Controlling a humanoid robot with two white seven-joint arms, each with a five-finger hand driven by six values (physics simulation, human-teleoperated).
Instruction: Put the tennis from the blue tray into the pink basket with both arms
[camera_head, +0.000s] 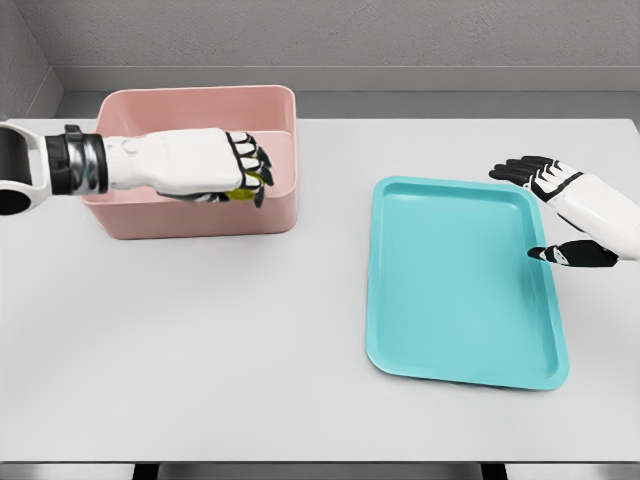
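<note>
My left hand (243, 172) hovers over the pink basket (270, 215), fingers curled around a yellow-green tennis ball (243, 184) that peeks out under the palm. The ball is mostly hidden by the hand. The blue tray (455, 285) lies flat to the right of centre with nothing on it. At the tray's right rim my right hand (540, 205) floats with its fingers spread and holds nothing.
The basket stands at the back left of the white table (200, 340), close to the far edge. A grey wall runs behind the table. The tray's far corner reaches to about the basket's height in the picture.
</note>
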